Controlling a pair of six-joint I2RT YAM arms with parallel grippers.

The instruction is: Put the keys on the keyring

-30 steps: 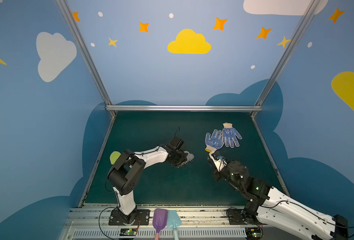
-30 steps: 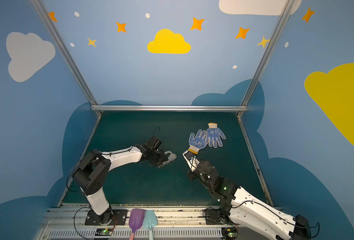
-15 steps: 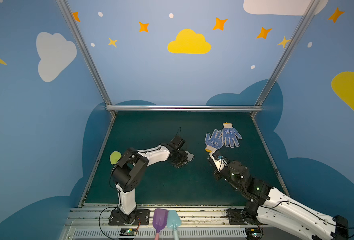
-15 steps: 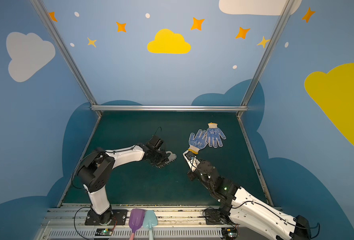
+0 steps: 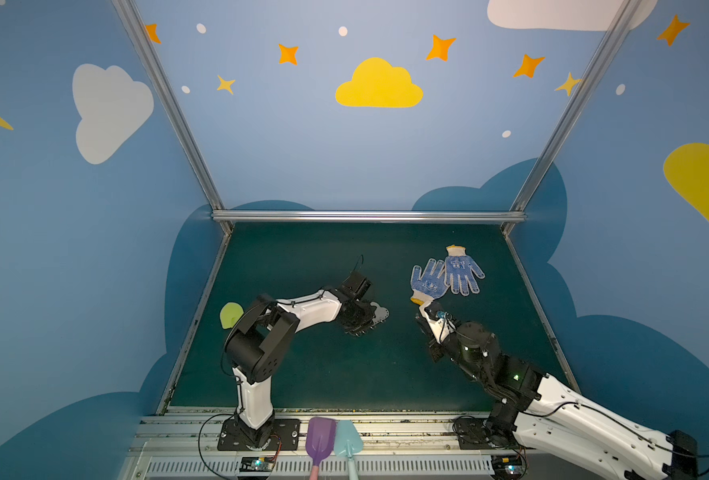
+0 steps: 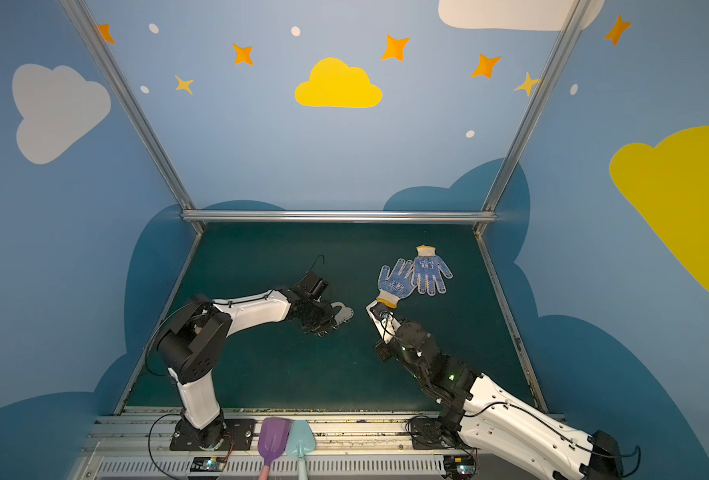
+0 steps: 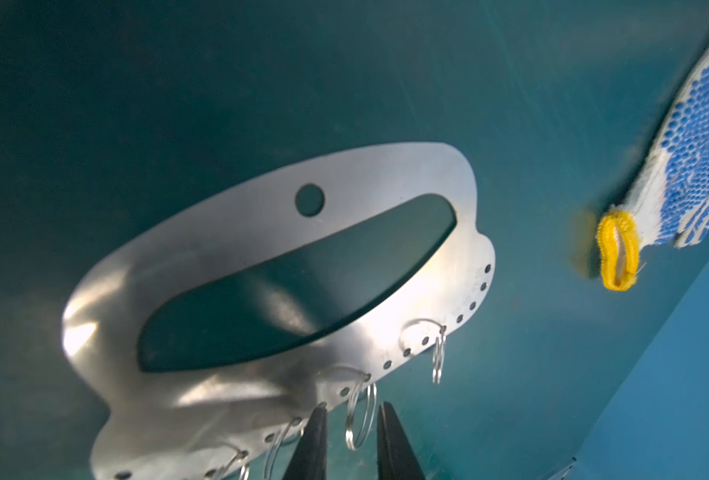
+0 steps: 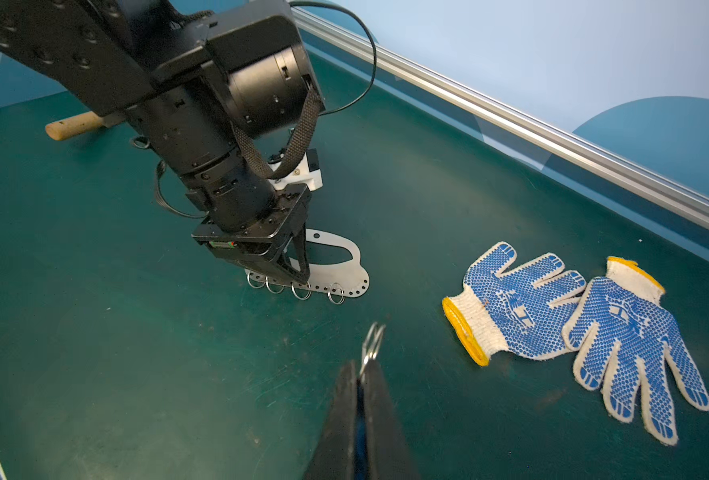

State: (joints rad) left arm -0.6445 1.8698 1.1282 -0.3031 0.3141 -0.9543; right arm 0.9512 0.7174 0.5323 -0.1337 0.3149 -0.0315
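Checking a top view, I find the keyring [image 5: 381, 312] lying flat on the bench [image 5: 323, 374], left of centre. In the left wrist view, the left gripper [image 7: 350, 411] stands narrowly open astride one small ring [image 7: 360, 415] on the keyring's edge. In the right wrist view, the right gripper [image 8: 361, 368] is clamped on the keys [image 8: 371, 341], between the keyring and the gloves [image 8: 552, 316].

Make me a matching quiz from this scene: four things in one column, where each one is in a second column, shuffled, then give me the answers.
Things:
1. the keys
2. the keyring
3. the gloves
4. the purple scoop

Places:
A. on the front rail, off the mat
B. pinched in the right pincer
C. overlapping, far right of the mat
D. at the left pincer tips

Pairs: 1-B, 2-D, 3-C, 4-A
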